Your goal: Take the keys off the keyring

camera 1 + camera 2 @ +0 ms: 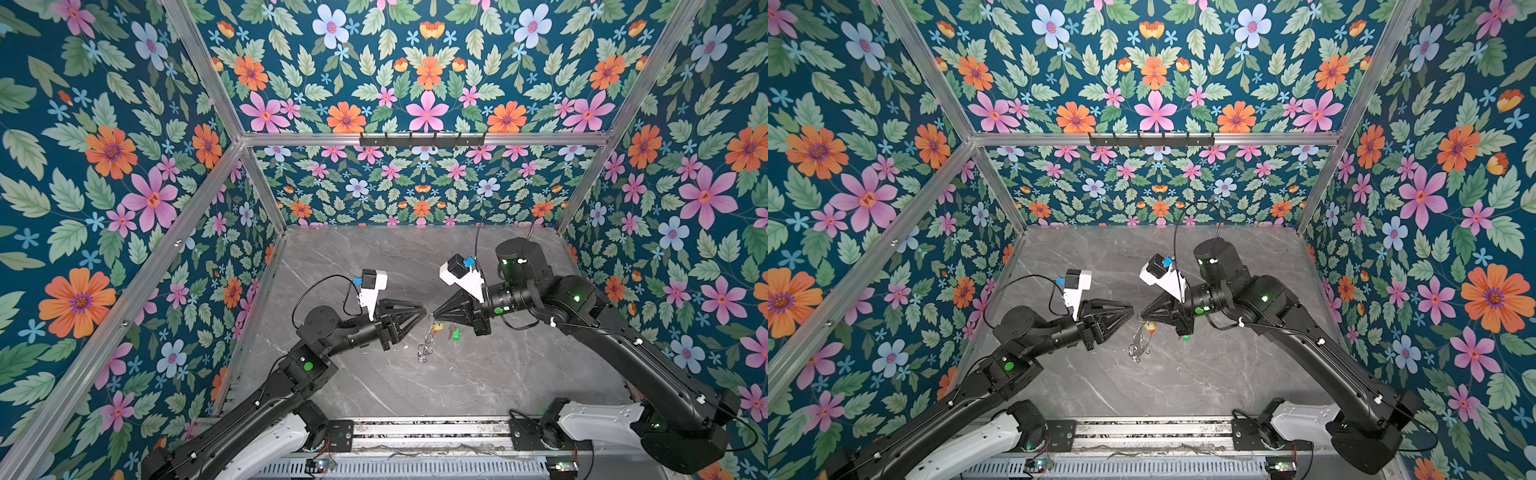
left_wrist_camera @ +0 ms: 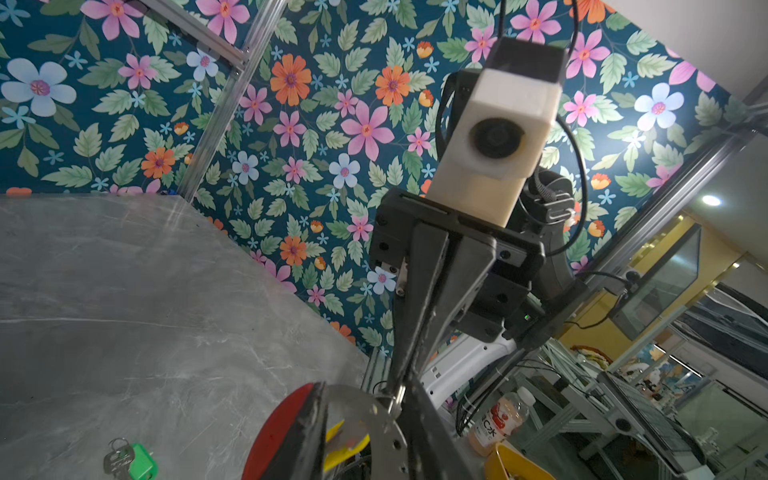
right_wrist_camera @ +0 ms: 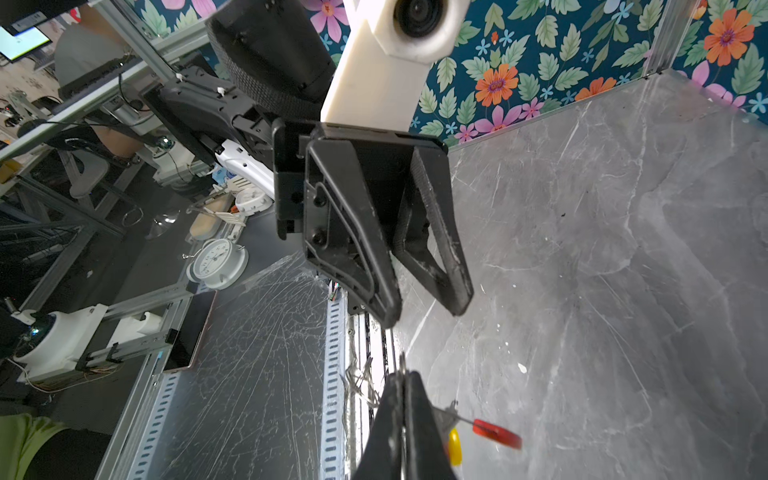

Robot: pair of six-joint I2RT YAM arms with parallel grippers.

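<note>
My right gripper (image 1: 433, 314) is shut on the rim of the keyring (image 2: 374, 415), a small thin silver hoop, and holds it above the marble table. The hoop shows edge-on in the right wrist view, at the tips of the shut right gripper (image 3: 402, 374). The yellow-tagged key (image 1: 437, 327) hangs at the hoop. The green-tagged key (image 1: 456, 333) lies alone on the table, apart from the hoop. My left gripper (image 1: 423, 312) faces the right one tip to tip. Its fingers (image 3: 457, 297) stand apart with nothing between them.
A bunch of small silver split rings (image 1: 424, 353) sits below the hoop; I cannot tell if they touch the table (image 1: 519, 374). Floral walls close three sides. A black hook rail (image 1: 422, 139) runs along the back frame. A metal rail (image 1: 415, 428) lines the front edge.
</note>
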